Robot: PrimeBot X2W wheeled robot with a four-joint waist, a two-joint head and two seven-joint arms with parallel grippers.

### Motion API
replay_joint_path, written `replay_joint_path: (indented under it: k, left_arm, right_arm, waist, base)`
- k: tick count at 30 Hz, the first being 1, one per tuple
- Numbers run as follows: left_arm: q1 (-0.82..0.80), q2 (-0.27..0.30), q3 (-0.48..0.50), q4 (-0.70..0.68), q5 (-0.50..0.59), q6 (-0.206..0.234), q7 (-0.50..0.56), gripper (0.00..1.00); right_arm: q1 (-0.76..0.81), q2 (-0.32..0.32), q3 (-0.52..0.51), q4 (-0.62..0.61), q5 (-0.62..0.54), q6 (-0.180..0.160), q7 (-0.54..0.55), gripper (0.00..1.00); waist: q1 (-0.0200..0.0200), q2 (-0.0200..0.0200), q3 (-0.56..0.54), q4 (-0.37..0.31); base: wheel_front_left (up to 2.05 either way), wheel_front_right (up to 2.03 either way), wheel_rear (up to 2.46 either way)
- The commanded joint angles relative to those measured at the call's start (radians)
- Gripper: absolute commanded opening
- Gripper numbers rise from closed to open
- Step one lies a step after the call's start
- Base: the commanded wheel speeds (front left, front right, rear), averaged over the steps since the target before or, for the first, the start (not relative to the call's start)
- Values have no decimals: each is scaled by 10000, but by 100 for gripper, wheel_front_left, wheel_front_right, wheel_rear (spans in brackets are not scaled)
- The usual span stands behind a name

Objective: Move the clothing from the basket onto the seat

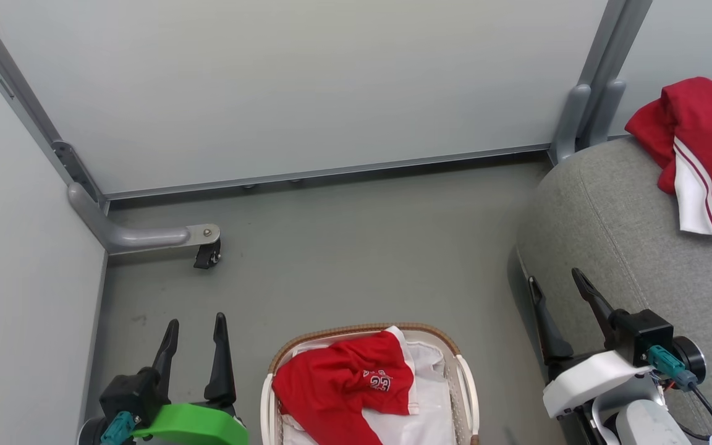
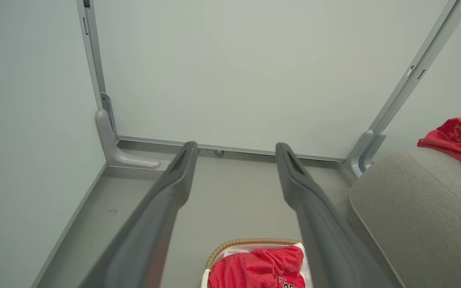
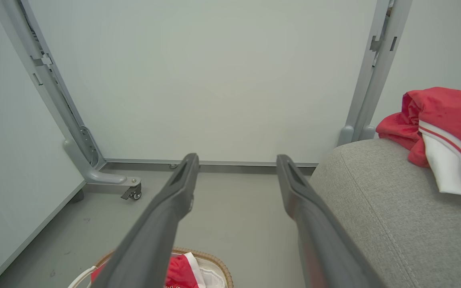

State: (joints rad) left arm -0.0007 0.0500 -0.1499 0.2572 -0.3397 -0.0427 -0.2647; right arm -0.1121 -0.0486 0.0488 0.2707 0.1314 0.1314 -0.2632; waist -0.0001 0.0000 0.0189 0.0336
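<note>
The red garment [image 1: 343, 383] lies crumpled in the basket [image 1: 267, 395] on the floor, between the two arms. A second garment [image 1: 696, 136] rests on the seat [image 1: 609, 216]. The left claw [image 1: 196, 319], spread wide and empty, is nearer. The right claw [image 1: 554, 277], likewise agape, hovers beside the seat.

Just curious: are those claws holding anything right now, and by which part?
Nothing is held: left gripper and right gripper both stand open and empty.

Soft red clothing [image 1: 343, 383], woven-rimmed white plastic basket [image 1: 368, 329], coarse grey fabric seat [image 1: 628, 235], matt floor [image 1: 362, 247].
</note>
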Motion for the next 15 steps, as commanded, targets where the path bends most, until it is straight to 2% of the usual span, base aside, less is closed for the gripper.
replay_joint_path:
  k: [1, 15]
  left_arm:
    - [-103, 10, 23, -2, 113, 4, 6, 100]
    - [-155, 10, -79, 30, 151, -58, 6, 100]
  right_arm:
    - [-40, -36, -2, 21, -16, -14, -24, 100]
    - [-175, -36, -49, -76, -37, -14, -24, 100]
  waist:
    - [1, 0, 5, -5]
    - [1, 0, 156, -71]
  base:
    - [0, 0, 0]
    - [0, 0, 0]
